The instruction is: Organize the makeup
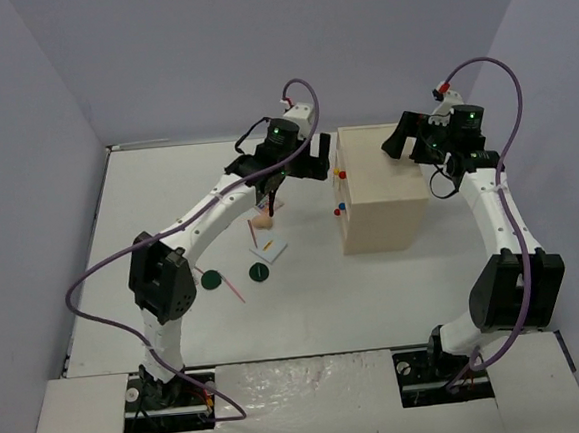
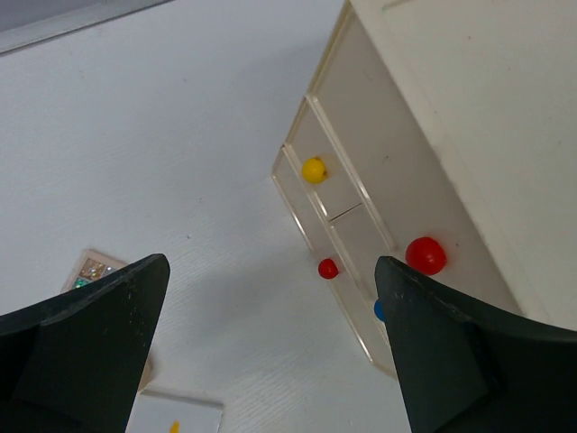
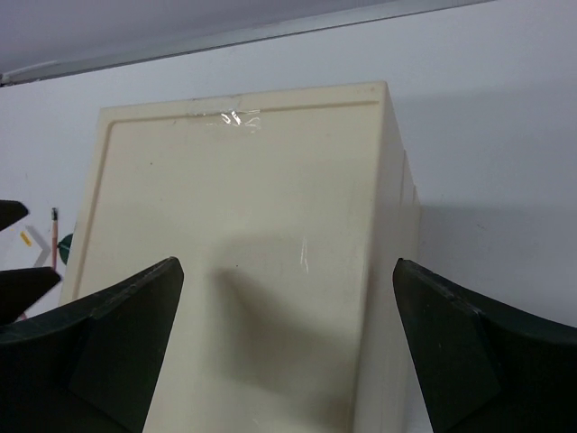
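Hardly started, I'd say: the drawer box (image 1: 383, 189) stands centre-right, drawers shut. The left gripper (image 2: 270, 266) faces its knobs and the right gripper (image 3: 288, 266) hangs over its top, both spread wide and empty. The makeup (image 1: 270, 247) lies loose on the table left of centre, green discs (image 1: 211, 279) included, none of it put away

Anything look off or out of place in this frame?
Nothing spilled or broken. Unsorted on the table left of the drawer box: two green discs, a white card and a pencil lying diagonally. A bit of clear tape is stuck on the box top.
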Motion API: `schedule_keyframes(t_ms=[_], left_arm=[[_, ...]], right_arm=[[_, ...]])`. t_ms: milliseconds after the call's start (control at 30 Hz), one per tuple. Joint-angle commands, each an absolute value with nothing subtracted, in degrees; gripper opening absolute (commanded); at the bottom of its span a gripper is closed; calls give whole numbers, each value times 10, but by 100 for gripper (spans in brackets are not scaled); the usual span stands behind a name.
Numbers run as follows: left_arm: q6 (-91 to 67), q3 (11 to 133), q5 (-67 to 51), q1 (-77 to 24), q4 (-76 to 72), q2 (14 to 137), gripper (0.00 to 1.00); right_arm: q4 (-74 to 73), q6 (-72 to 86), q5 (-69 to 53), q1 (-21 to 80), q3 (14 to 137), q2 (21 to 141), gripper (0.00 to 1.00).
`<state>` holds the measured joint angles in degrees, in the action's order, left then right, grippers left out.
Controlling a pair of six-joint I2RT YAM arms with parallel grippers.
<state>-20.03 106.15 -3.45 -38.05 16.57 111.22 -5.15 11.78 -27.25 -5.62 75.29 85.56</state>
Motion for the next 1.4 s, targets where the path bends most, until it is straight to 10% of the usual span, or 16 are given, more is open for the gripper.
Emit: schedule_keyframes(t_ms=[0, 1367], left_arm=[[-273, 1016, -79, -332, 112, 1027, 97], [-676, 950, -405, -274, -435, 1285, 51]], right_arm=[[-53, 61, -196, -51, 822, 808, 100], [33, -13, -145, 137, 746, 835, 95]])
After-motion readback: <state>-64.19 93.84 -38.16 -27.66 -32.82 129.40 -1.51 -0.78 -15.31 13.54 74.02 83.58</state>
